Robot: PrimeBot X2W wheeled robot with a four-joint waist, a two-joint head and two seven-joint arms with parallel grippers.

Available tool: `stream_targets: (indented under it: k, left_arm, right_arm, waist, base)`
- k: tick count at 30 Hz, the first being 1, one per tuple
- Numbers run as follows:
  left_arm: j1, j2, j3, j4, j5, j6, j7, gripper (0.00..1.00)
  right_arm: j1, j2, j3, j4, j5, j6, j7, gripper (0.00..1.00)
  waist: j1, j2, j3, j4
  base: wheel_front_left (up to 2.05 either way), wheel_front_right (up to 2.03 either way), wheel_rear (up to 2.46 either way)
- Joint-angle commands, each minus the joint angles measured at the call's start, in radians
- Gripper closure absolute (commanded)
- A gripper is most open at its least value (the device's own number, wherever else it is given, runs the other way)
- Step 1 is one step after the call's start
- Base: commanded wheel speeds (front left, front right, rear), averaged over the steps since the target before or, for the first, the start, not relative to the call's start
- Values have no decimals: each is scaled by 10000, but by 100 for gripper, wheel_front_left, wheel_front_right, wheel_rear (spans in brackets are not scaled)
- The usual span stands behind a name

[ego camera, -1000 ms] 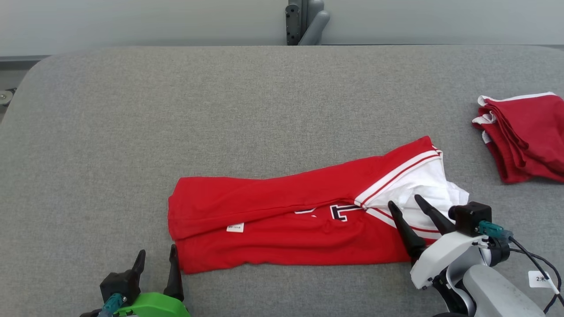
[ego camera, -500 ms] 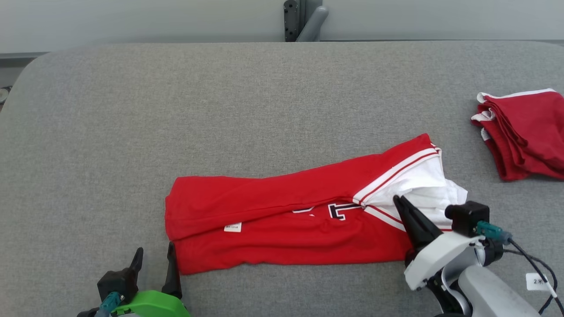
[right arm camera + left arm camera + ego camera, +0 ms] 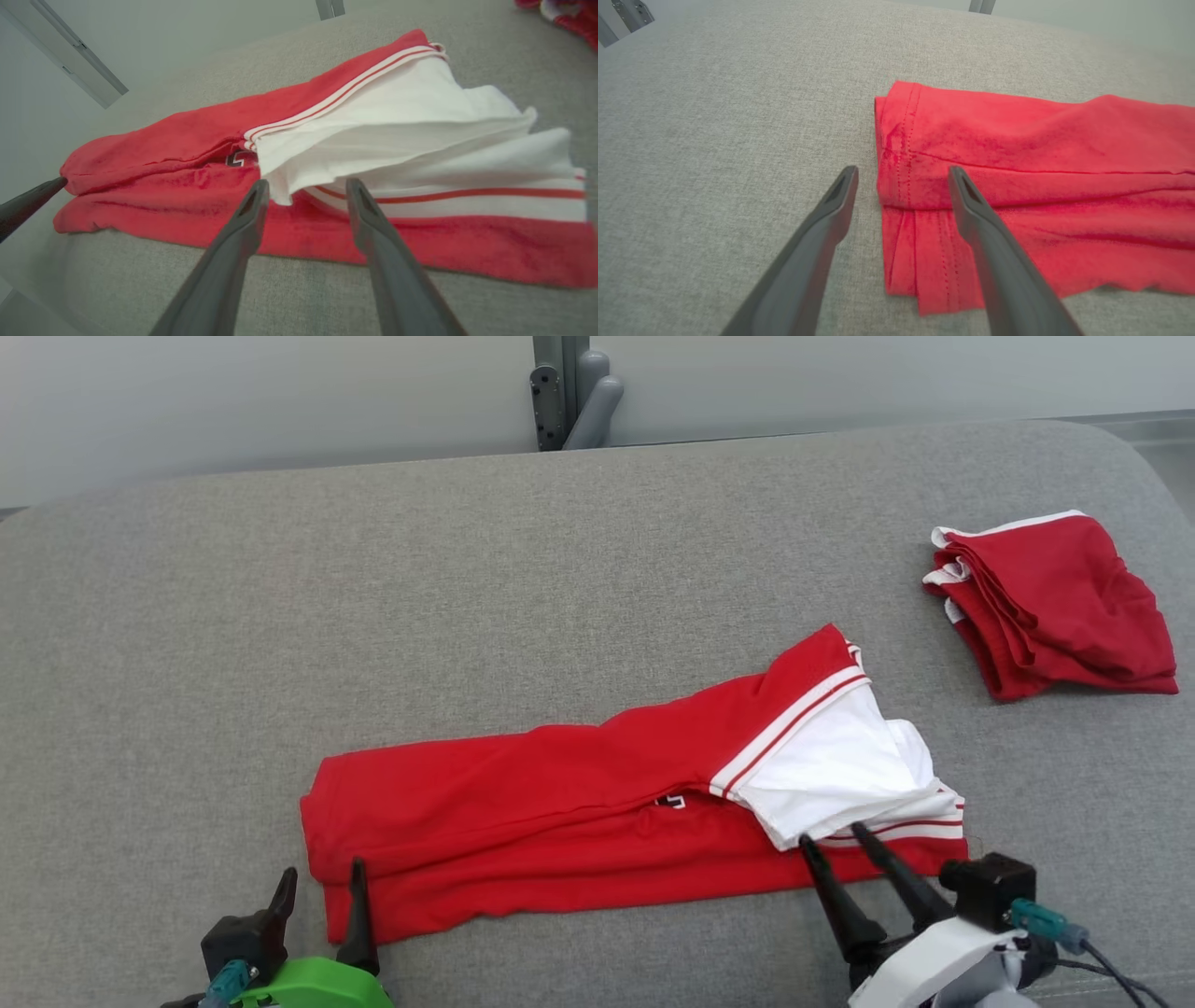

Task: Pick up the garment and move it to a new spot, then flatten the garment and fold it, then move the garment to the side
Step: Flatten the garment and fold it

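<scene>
The garment (image 3: 523, 803) is a red jersey with a white, red-striped sleeve (image 3: 831, 765), folded into a long band across the grey table (image 3: 373, 616). My right gripper (image 3: 831, 833) stands open at the band's right end, fingertips just short of the white sleeve's near corner and holding nothing; in the right wrist view the garment (image 3: 187, 140) lies past the open right gripper (image 3: 307, 183). My left gripper (image 3: 323, 870) is open at the band's near left corner. In the left wrist view the left gripper (image 3: 903, 170) straddles the hem edge of the garment (image 3: 1017, 140).
A second folded red garment (image 3: 1055, 602) lies at the back right of the table. A grey post (image 3: 565, 392) rises behind the table's far edge. Bare grey cloth stretches left and behind the garment.
The head camera has shifted. My right gripper shut on the white sleeve, drew it toward the near edge over the lettering, then opened and backed off. The left gripper stayed open.
</scene>
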Motion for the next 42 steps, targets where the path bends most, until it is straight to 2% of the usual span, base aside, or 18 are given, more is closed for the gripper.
stream_targets:
  k: [1,5,8,11,15,20,28,35,39,40,42]
  left_arm:
    - [-1,50,3,-16,27,-38,6,0]
    - [-87,50,-51,-61,-63,-48,7,0]
    - [-58,50,-82,-72,-80,-44,5,0]
    - [-173,50,-126,-45,-66,-37,5,0]
    - [-324,48,-194,2,-26,-34,7,0]
    - [-450,51,-292,-38,-96,10,7,0]
    - [-431,48,-259,-109,-82,38,7,0]
    - [-546,48,-275,-170,-69,55,5,0]
    - [-604,50,-282,-165,-40,31,5,0]
    - [-625,48,-296,-164,-37,31,7,0]
    - [-640,50,-307,-145,-46,41,5,0]
  right_arm:
    - [146,-20,-333,-312,-225,-17,-24,0]
    - [464,52,-1248,-1271,-726,-17,-24,0]
    - [319,94,-1923,-1456,-901,-17,-24,0]
    - [-305,1,-2356,-1196,-1242,-14,-24,0]
    - [-1196,-213,-2558,12,-1533,-14,-23,0]
    - [-2156,-350,-2326,2009,-1359,-11,151,0]
    - [-2907,-415,-1773,3972,-895,-12,205,0]
    - [-3234,-205,-1321,4800,-483,-14,167,0]
    - [-3282,-43,-635,5055,-94,3,330,0]
    - [-3285,-47,-515,5116,28,6,343,51]
    - [-3324,-76,-280,5269,226,6,501,100]
  waist:
    - [1,0,37,-89]
    - [1,0,145,-93]
    - [1,0,228,-70]
    - [1,0,357,6]
    - [1,0,480,198]
    - [1,0,582,509]
    - [1,0,821,691]
    - [1,0,997,734]
    - [1,0,1069,764]
    - [1,0,1080,777]
    - [1,0,1090,802]
  base:
    - [0,0,0]
    - [0,0,0]
    - [0,0,0]
    - [0,0,0]
    - [0,0,0]
    - [0,0,0]
    - [0,0,0]
    - [0,0,0]
    - [0,0,0]
    - [0,0,0]
    - [0,0,0]
